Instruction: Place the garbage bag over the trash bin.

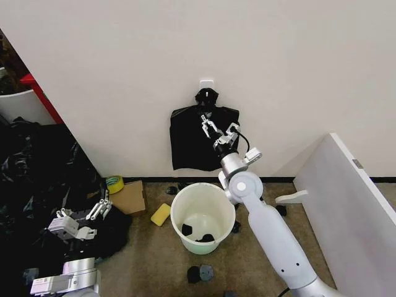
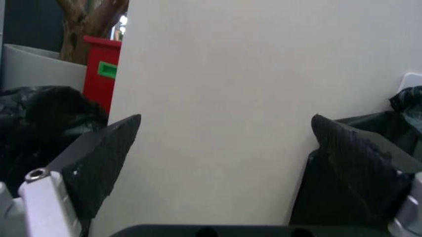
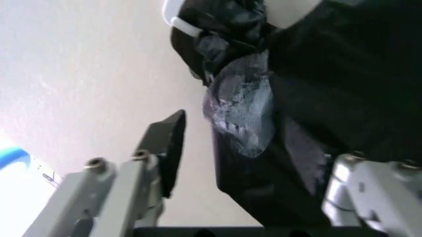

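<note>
The garbage bag (image 1: 204,137) hangs flat from a wall hook (image 1: 207,81), not yet taken. The right hand (image 1: 216,131) is half open against it. Below, the trash bin (image 1: 202,218) stands unlined on the floor. The left hand (image 1: 99,207) waits low, wide apart.

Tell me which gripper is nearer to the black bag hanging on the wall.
Right. The right gripper is raised in front of the black bag hanging on the wall, open, just below its knotted top. The left gripper sits low on the robot's left, open, well away from it.
</note>
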Robot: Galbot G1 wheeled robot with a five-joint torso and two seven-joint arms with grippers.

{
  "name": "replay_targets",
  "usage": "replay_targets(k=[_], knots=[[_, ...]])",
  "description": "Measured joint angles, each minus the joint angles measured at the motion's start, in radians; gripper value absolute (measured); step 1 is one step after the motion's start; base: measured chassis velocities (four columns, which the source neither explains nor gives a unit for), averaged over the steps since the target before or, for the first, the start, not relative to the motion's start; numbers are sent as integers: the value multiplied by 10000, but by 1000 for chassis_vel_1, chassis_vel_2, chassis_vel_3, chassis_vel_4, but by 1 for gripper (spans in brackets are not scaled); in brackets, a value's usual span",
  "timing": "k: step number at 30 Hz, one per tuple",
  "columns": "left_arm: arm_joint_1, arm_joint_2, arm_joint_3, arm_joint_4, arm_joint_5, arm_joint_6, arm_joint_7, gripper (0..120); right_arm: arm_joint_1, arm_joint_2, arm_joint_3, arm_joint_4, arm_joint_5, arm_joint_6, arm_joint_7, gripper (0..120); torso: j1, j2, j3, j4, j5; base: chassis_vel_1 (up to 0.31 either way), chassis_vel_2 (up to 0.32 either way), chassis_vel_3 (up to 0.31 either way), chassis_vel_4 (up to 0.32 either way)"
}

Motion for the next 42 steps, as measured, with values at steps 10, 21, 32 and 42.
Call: replay_targets(k=[10,21,32,42], knots=[[36,61,-38,15,128,-12,-370,100,-1,114,-38,-11,-343,205,-132,11,0,0,0,1,0,0,0,0,0],[-55,26,39,91,253,-32,-565,100,-963,-487,-128,621,-828,622,-678,0,0,0,0,2,2,0,0,0,0],[-285,122,92,263,256,-43,-605,100,-2690,-2006,-1053,1528,-2169,1570,-1875,0,0,0,0,0,2,0,0,0,0],[-374,91,288,315,360,-70,-606,100,-3310,-2399,-1364,1045,-3946,2464,-3464,0,0,1,-1,1,0,0,0,0,0]])
